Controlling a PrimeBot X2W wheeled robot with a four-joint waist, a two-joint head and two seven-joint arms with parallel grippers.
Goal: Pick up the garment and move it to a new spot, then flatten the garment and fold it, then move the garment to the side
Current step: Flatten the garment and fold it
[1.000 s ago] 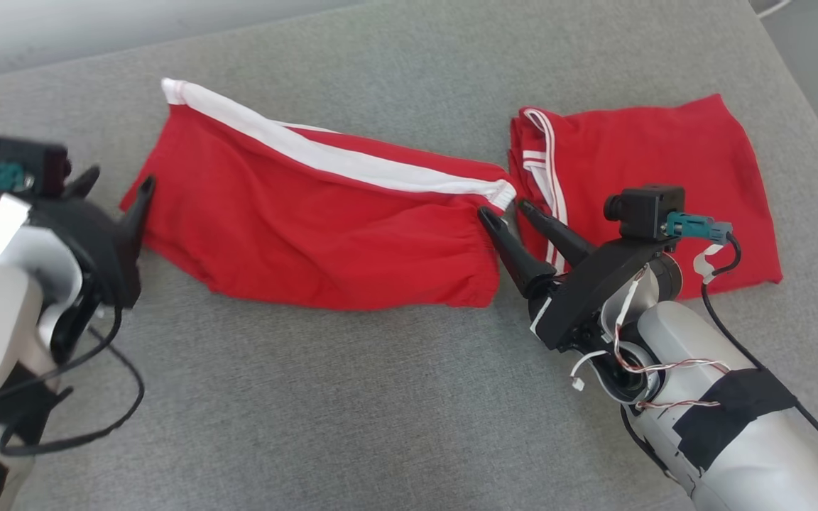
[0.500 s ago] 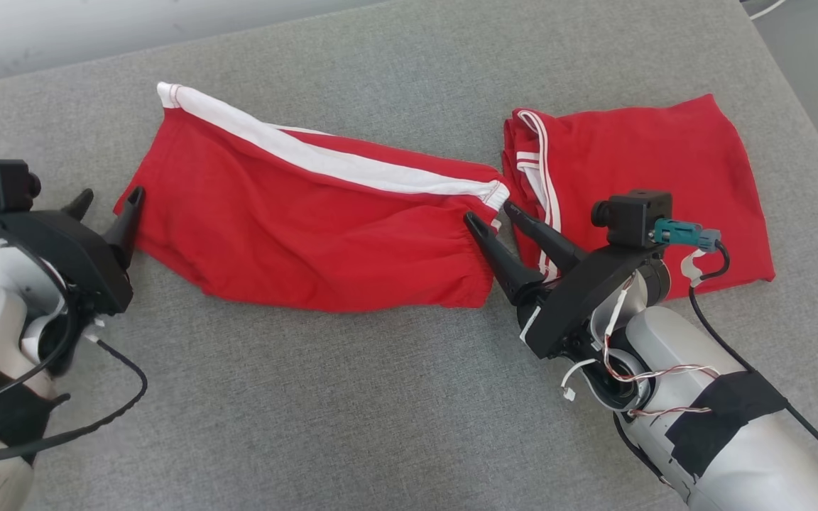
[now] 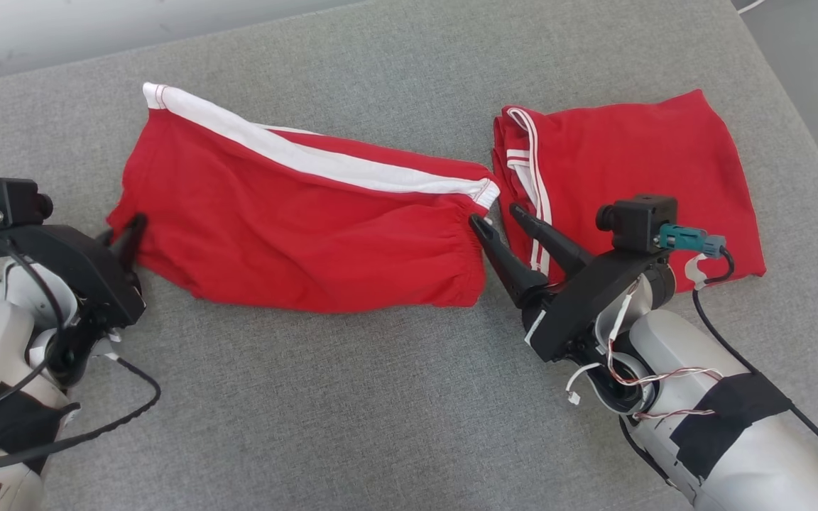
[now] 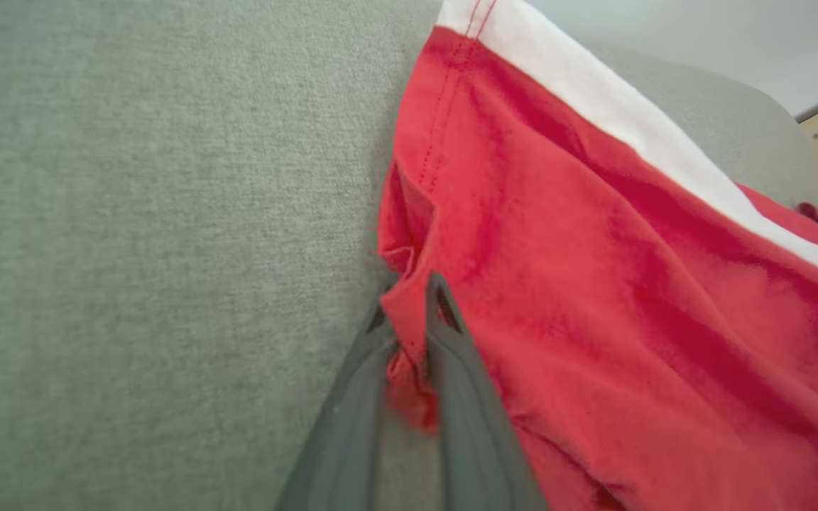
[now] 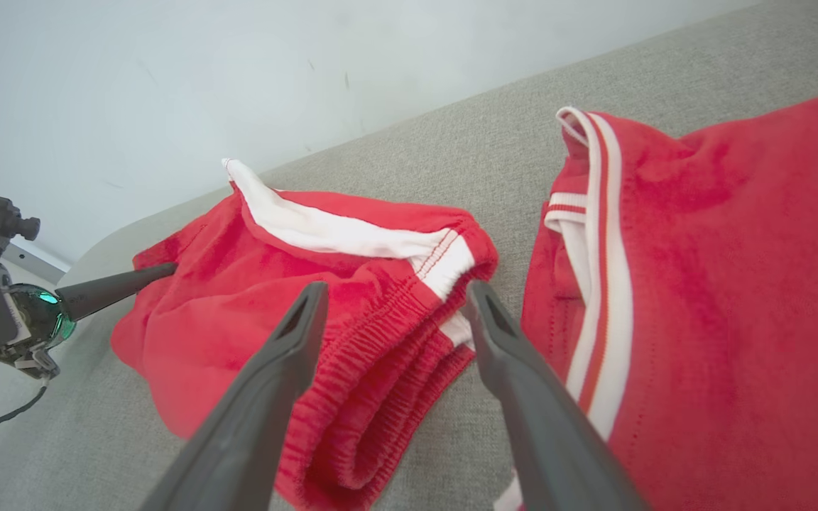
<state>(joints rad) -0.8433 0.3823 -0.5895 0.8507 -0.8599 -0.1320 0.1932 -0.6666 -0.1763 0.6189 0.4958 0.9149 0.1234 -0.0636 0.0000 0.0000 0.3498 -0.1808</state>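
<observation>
The garment (image 3: 295, 227) is a pair of red shorts with a white side stripe, lying spread on the grey cushion. My left gripper (image 3: 125, 227) is at its left hem; in the left wrist view the two fingers (image 4: 409, 298) pinch a fold of the red hem (image 4: 402, 355) between them. My right gripper (image 3: 495, 215) stands open at the elastic waistband end, and its fingers (image 5: 396, 291) straddle the bunched waistband (image 5: 380, 341) without closing on it.
A second red garment (image 3: 636, 177) with thin white stripes lies folded just right of the right gripper, under its far finger. The grey cushion (image 3: 345, 397) extends toward me. A pale wall (image 3: 96, 28) runs along the back, and the cushion's edge (image 3: 806, 142) falls off at the right.
My left gripper moved in to the left hem and closed on it. The right gripper stayed open at the waistband. The camera shifted slightly.
</observation>
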